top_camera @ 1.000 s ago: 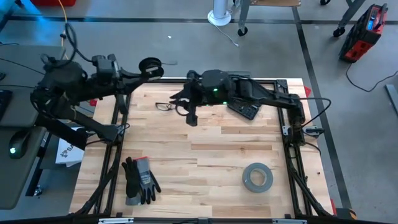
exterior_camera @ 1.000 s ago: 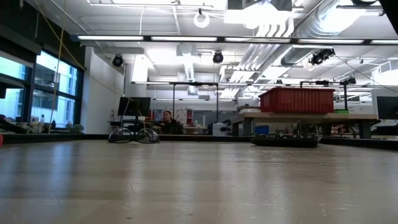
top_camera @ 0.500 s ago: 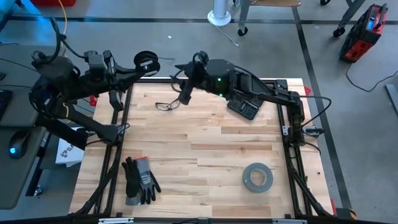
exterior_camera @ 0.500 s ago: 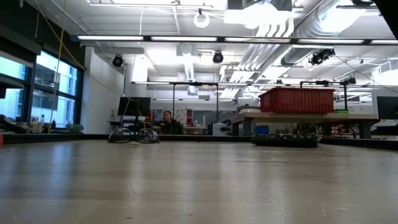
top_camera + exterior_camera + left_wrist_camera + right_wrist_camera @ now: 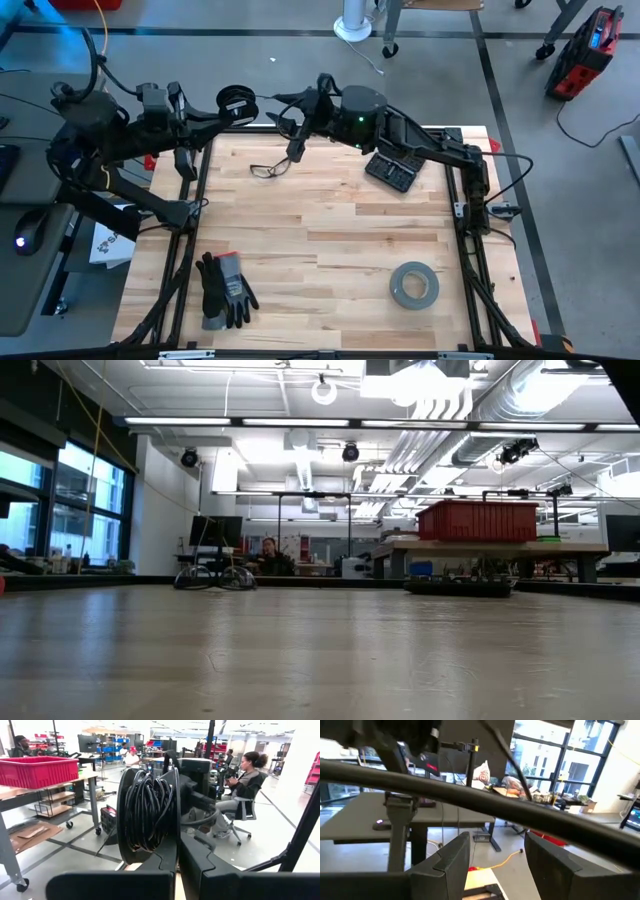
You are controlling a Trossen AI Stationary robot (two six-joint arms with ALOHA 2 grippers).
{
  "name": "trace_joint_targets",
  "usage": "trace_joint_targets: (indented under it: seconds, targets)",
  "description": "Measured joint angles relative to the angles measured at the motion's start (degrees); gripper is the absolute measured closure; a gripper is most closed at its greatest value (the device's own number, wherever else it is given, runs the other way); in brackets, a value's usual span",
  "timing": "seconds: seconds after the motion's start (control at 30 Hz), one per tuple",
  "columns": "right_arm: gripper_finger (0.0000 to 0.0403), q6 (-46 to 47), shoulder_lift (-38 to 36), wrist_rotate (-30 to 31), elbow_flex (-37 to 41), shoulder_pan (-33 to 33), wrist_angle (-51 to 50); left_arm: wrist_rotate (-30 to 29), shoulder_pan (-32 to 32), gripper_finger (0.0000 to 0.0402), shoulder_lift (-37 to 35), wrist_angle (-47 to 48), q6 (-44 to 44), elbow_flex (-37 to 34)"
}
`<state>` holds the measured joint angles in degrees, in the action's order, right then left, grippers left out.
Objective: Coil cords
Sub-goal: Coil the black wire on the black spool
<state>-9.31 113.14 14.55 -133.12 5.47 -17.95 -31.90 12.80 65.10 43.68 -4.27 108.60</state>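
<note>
From above, the right gripper (image 5: pixel 297 118) now sits at the far edge of the table (image 5: pixel 330 250), having swung away from the boards it hung over a second ago. Its fingers, then drawn closer together, stand spread apart with nothing between them. The left gripper (image 5: pixel 222 117) is clenched on the small black spool (image 5: pixel 236 101), which it holds just past the far left corner, a little farther out than before. A pair of eyeglasses (image 5: pixel 266 168) lies on the wood near the far edge, between the two grippers. Farther right a black remote (image 5: pixel 392 172) lies partly under the right arm. A grey tape roll (image 5: pixel 413 285) rests near the right front, and a pair of dark gloves (image 5: pixel 224 290) near the left front.

The low view is unchanged: bare tabletop (image 5: pixel 320 660), the eyeglasses (image 5: pixel 214 577) at its far left edge, the remote (image 5: pixel 458 587) at far right, a seated person (image 5: pixel 270 557) beyond.

The left wrist view shows the spool (image 5: pixel 147 815), wound with dark cord, gripped upright between the fingers (image 5: pixel 200 870). A seated person (image 5: pixel 240 785) is behind it.

The right wrist view shows its own two fingers (image 5: pixel 451 862) parted and empty, with a dark bar (image 5: pixel 485 802) crossing in front.
</note>
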Motion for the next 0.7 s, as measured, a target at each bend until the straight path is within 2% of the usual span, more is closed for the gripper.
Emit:
trace_joint_targets:
  seconds: [0.27, 0.53, 0.7]
  targets:
    - [0.0220, -0.6, 0.0, 0.1, 0.0, 1.5, -0.2, 0.9, 0.0, 0.0400, 0.0, -0.3, -0.6, 0.0]
    - [0.0220, -2.7, 0.0, -5.7, 0.0, 1.1, -0.2, 1.2, 0.0, 0.0400, 0.0, -0.3, -0.6, 0.0]
    - [0.0244, -4.7, 0.0, -6.1, 0.0, 0.9, 0.0, 1.2, 0.0, 0.0400, 0.0, -0.3, -0.6, 0.0]
